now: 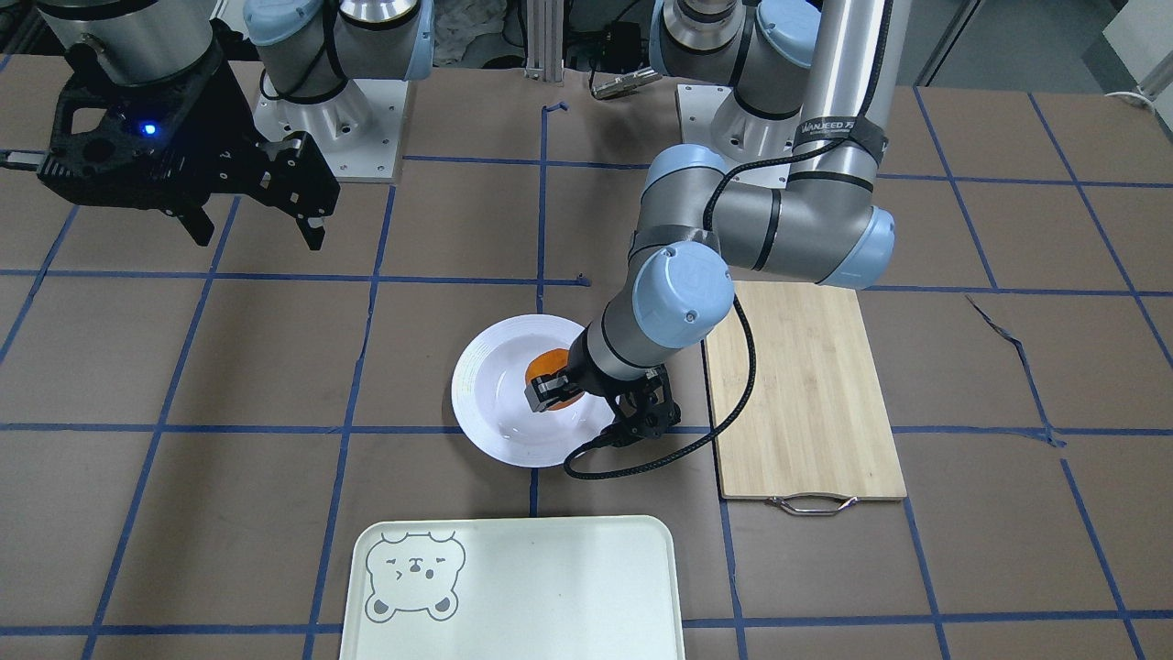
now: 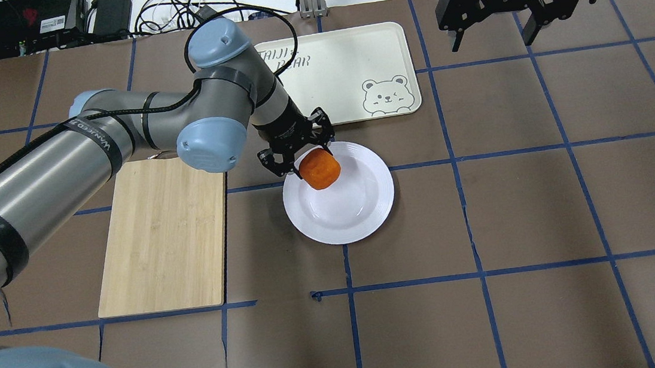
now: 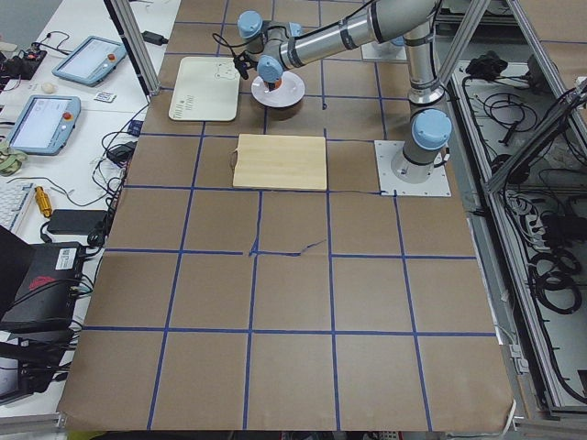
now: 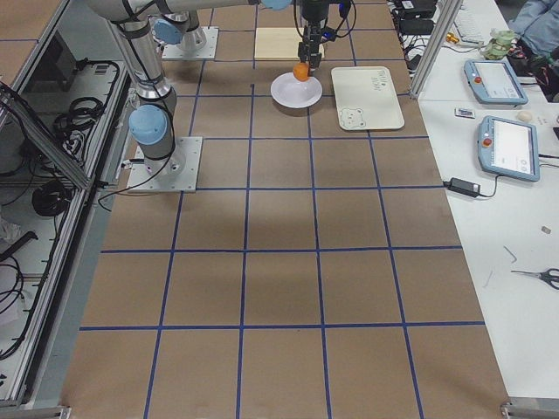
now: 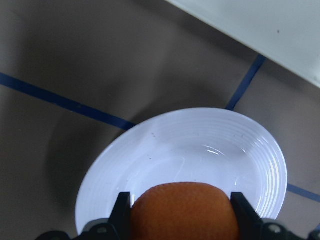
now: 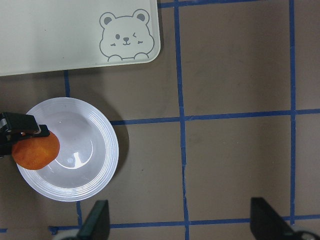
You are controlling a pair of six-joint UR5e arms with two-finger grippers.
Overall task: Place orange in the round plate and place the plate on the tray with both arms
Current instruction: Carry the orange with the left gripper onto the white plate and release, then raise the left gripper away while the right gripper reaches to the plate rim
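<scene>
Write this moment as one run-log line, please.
left end effector: shut on orange, over round plate | right end effector: open, empty | round plate: not yet on tray

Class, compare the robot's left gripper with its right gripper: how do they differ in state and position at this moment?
The left gripper is shut on the orange; the right gripper is open and holds nothing. The left gripper hangs over the near edge of the round plate; the right gripper is off to the side, well away from the plate. Both are black.
</scene>
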